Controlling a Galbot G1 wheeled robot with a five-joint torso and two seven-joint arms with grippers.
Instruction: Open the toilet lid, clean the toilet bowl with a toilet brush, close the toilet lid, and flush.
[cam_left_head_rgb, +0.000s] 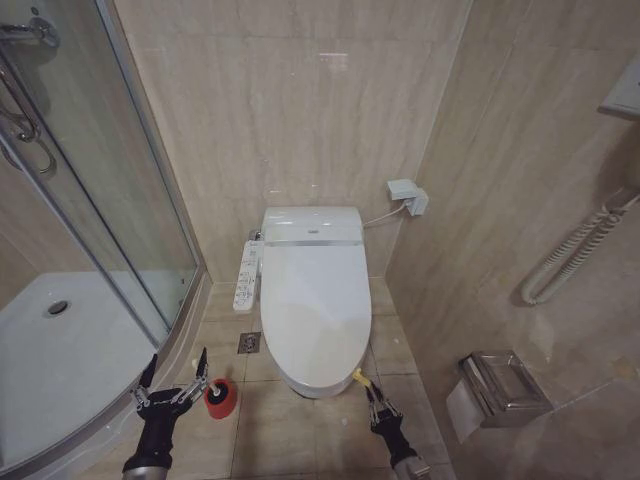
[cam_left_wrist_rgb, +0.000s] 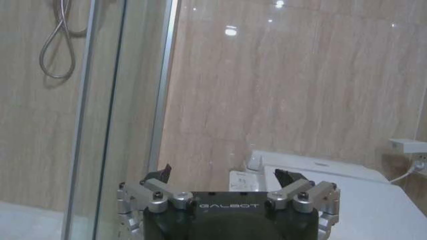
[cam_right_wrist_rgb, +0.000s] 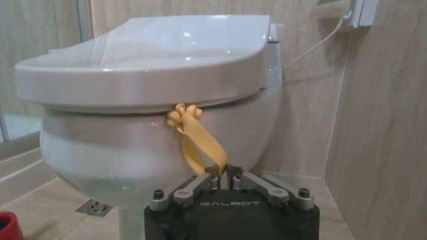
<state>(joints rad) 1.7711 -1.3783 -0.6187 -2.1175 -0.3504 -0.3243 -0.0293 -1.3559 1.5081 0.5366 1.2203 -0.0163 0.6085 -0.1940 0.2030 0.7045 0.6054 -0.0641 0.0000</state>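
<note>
The toilet lid (cam_left_head_rgb: 315, 300) lies flat and closed over the toilet bowl (cam_right_wrist_rgb: 113, 155), so the bowl's inside is hidden. A yellow tie (cam_right_wrist_rgb: 197, 140) hangs from the lid's front edge. My right gripper (cam_right_wrist_rgb: 223, 172) is shut on the tie's lower end, low in front of the toilet (cam_left_head_rgb: 378, 400). My left gripper (cam_left_head_rgb: 172, 385) hangs open and empty above the floor to the toilet's left, beside the red holder (cam_left_head_rgb: 221, 400). Of the toilet brush (cam_left_head_rgb: 217, 385) just the pale handle shows at the holder's top. In the left wrist view the left gripper (cam_left_wrist_rgb: 230, 177) faces the wall with its fingers spread.
The shower's curved glass door (cam_left_head_rgb: 120, 200) and white tray (cam_left_head_rgb: 60, 350) close off the left side. A control panel (cam_left_head_rgb: 247, 275) sticks out on the toilet's left and a floor drain (cam_left_head_rgb: 249, 343) lies below it. The tiled right wall carries a paper holder (cam_left_head_rgb: 500, 385) and a coiled hose (cam_left_head_rgb: 570, 260).
</note>
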